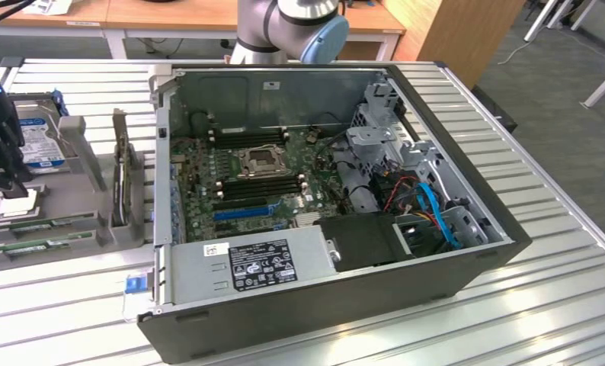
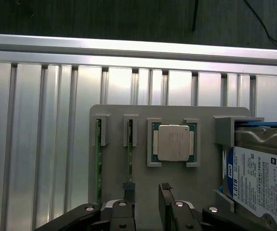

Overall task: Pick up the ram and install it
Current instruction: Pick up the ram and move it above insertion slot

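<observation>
Two green ram sticks stand on edge in slots of a grey holder (image 2: pixel 205 168); one ram stick (image 2: pixel 98 163) is the outer, the other ram stick (image 2: pixel 129 151) sits closer to the square silver processor (image 2: pixel 174 143). In the exterior view they lie at the left, ram (image 1: pixel 40 225) and ram (image 1: pixel 28 246). My gripper (image 2: pixel 146 192) hangs open just above the holder. One fingertip (image 2: pixel 127 187) is over the inner stick, and nothing is held. In the exterior view the gripper (image 1: pixel 3 183) hovers at the far left.
An open computer case (image 1: pixel 465 267) lies on the slatted metal table, with the motherboard's black memory slots (image 1: pixel 262 187) beside the processor socket (image 1: pixel 259 161). A hard drive (image 2: pixel 261 178) rests on the holder beside the processor. A card (image 1: pixel 120 179) stands upright in the holder, at the end nearest the case.
</observation>
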`<move>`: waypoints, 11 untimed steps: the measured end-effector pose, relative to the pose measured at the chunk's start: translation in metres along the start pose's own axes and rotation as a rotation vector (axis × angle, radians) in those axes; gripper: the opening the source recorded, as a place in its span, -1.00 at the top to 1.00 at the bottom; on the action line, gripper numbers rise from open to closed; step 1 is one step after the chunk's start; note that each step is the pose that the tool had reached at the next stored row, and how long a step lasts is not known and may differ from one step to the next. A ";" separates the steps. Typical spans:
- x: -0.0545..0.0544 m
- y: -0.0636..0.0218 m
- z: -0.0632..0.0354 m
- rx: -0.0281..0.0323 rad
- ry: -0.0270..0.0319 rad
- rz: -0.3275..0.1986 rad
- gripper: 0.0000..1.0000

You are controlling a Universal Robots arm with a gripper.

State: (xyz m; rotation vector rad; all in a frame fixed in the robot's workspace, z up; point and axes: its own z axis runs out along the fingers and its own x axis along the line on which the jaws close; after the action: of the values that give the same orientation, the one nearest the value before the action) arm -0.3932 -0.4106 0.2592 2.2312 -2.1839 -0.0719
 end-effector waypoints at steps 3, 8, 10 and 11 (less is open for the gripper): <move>0.002 0.0001 0.0000 0.0000 0.0001 0.000 0.33; 0.008 0.0005 -0.0002 0.0000 0.0000 0.000 0.33; 0.012 0.0010 -0.0002 0.0000 0.0000 0.000 0.33; 0.013 0.0013 -0.0003 -0.0001 0.0001 0.000 0.33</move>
State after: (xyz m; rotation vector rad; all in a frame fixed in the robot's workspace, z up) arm -0.3942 -0.4239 0.2593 2.2312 -2.1838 -0.0719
